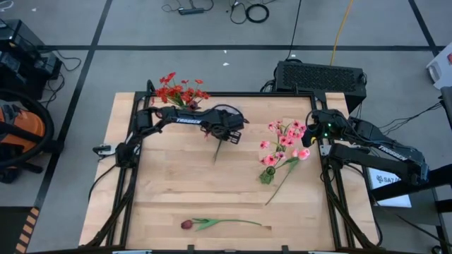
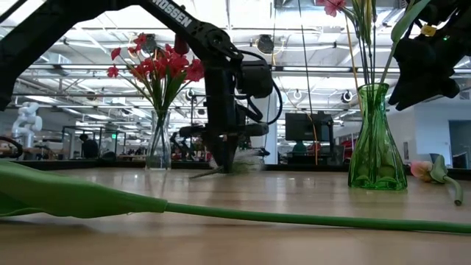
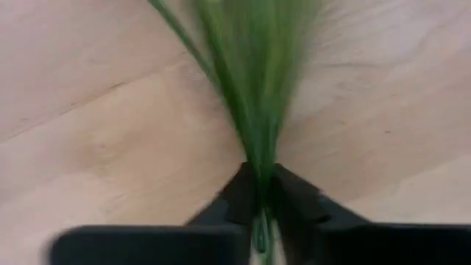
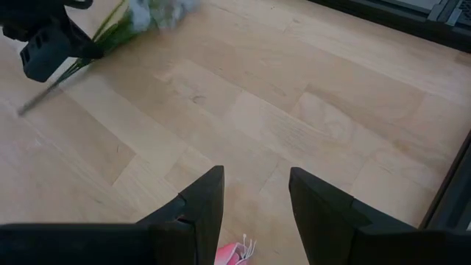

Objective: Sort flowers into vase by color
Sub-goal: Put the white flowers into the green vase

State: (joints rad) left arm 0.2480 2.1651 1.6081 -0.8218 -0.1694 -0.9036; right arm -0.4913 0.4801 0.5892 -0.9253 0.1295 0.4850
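A pale grey-blue bunch (image 4: 158,11) lies on the table's middle, its thin green stems (image 1: 217,152) pointing toward the near edge. My left gripper (image 1: 224,134) stands over it, shut on the stems. My right gripper (image 4: 254,184) hangs open at the table's right side, above bare wood, holding nothing. Bright red flowers (image 1: 180,92) stand in a clear vase (image 2: 158,143) at the far left. Pink blossoms (image 1: 286,137) stand in a green vase (image 2: 375,151). A dark red tulip (image 1: 187,224) lies on its side near the front edge. My left gripper pinches the bunch's gathered green stems (image 3: 259,173) between its two fingers (image 3: 237,193). The fingers come from above, pointing steeply down, and lie across the stems. The bunch rests on the table, its bare stem end (image 4: 29,103) on the wood.
A loose pink flower (image 2: 425,169) lies on the table beside the green vase, its stem (image 1: 279,189) running toward the front. A black frame (image 1: 127,176) borders the wooden top. Bare wood lies between the bunch and the tulip.
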